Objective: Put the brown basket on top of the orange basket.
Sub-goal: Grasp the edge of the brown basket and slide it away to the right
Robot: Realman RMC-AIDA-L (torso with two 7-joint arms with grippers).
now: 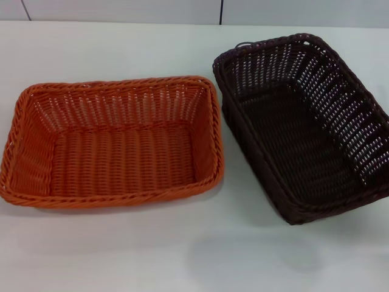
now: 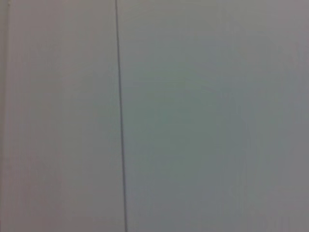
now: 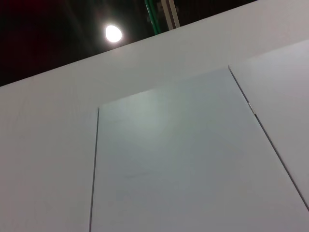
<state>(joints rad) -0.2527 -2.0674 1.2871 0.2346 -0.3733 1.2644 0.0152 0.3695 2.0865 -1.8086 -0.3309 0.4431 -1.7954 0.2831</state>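
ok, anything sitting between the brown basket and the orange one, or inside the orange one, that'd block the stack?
Nothing visible. The brown basket and the orange basket sit side by side on the white table, with a bare strip of table between them. Both look empty. Neither gripper is in view, so the approach path can't be judged.

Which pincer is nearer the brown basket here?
Cannot tell: neither pincer is in any view. The brown basket sits on the robot's right, beside the orange basket; both wrist views show wall panels.
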